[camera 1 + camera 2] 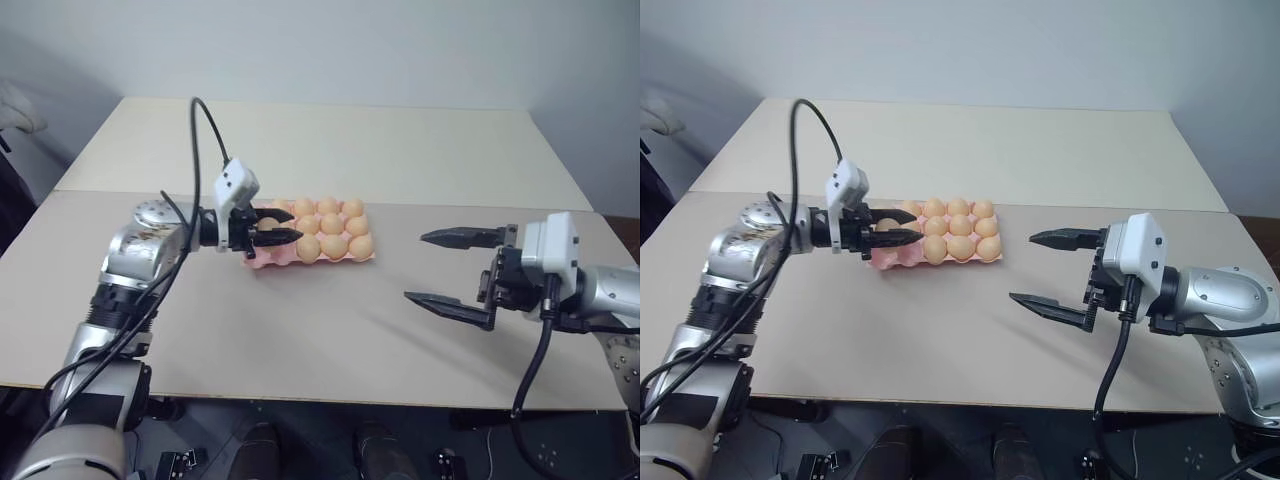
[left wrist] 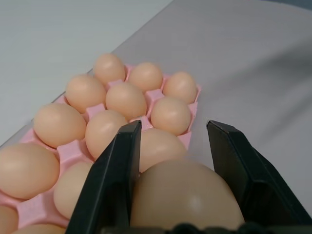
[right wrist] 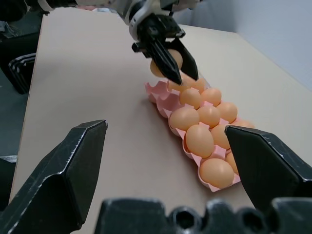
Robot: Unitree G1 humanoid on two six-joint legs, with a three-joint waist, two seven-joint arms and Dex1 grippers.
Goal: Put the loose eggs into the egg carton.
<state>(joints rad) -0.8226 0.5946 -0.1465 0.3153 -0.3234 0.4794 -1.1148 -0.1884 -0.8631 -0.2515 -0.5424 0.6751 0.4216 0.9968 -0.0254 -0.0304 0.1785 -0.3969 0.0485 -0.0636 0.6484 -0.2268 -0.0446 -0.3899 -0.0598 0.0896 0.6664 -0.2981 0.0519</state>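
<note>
Nearly done, by the look of it: the pink egg carton sits mid-table with most of its cups already holding tan eggs, and no loose egg lies on the table around it. What seems left is the one egg now carried and the empty cups at the carton's left end, which is partly hidden, so an exact count of free cups cannot be given.

Starting on the left, the left gripper is clamped on that egg, one black finger on each side of it. It hangs just above the carton's left end, reaching roughly level from the left toward the filled rows, clear of the cups below.

Well to the right of the carton, the right gripper hovers above bare tabletop with its fingers spread wide and nothing between them, aimed back toward the carton.
</note>
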